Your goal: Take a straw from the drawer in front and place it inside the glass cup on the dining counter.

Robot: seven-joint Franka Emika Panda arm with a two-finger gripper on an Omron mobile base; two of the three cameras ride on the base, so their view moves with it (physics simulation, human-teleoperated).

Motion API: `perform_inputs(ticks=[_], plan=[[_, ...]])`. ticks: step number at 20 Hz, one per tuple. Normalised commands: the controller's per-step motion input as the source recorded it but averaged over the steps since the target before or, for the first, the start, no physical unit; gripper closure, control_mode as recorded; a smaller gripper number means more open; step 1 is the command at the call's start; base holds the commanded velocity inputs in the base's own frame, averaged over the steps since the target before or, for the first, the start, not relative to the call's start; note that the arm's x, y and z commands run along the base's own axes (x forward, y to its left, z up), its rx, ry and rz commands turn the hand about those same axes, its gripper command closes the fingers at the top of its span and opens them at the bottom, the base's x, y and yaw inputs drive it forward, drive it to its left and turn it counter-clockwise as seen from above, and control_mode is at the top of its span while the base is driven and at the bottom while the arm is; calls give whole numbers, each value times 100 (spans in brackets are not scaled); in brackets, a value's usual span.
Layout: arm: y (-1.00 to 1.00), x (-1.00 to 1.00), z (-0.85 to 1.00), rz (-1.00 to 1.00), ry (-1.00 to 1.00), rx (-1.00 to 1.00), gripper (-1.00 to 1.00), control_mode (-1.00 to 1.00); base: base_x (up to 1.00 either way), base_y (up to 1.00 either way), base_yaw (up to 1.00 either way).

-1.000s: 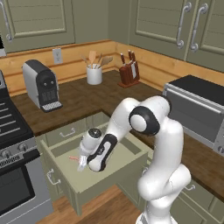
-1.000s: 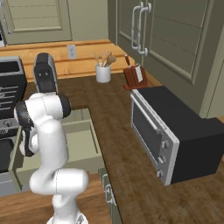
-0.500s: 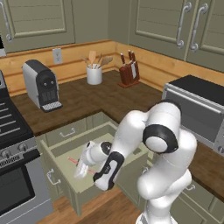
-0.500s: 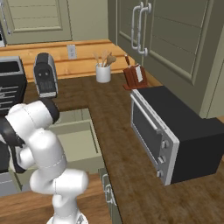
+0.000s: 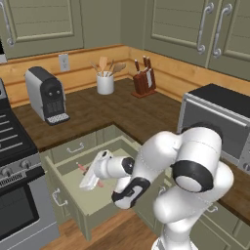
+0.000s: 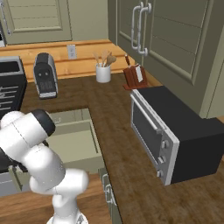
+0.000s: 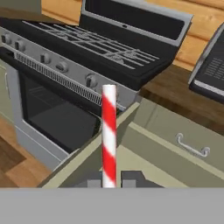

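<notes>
The drawer [image 5: 69, 159] stands pulled open below the counter, sage-green, its floor pale. My gripper [image 5: 89, 179] hangs low inside it, shut on the straw [image 5: 81, 168], whose red ends stick out on both sides of the fingers. In the hand view the red-and-white striped straw [image 7: 109, 131] rises straight up from between the two dark fingertips of the gripper [image 7: 109, 183], in front of the drawer's wall [image 7: 162, 127]. The right base view shows the drawer [image 6: 72, 139] past my white arm. The glass cup and the dining counter are out of view.
A stove [image 5: 14, 161] stands just left of the drawer, and its oven door [image 7: 48, 113] is close in the hand view. A coffee machine [image 5: 46, 95], utensil crock [image 5: 104, 83] and knife block [image 5: 144, 80] sit on the counter. A toaster oven is to the right.
The arm has folded down and forward, its elbow now low beside the drawer. The hand stays over the drawer floor with the straw and has turned toward the stove.
</notes>
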Motion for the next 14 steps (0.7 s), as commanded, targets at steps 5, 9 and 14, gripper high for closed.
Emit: perform_inputs(ticks=[5, 9, 14], plan=[[0, 35, 100, -5, 6, 7, 100, -100, 0, 0, 0], [-5, 18, 100, -5, 11, 6, 100, -100, 0, 0, 0], [-11, 10, 100, -5, 13, 3, 100, -100, 0, 0, 0]])
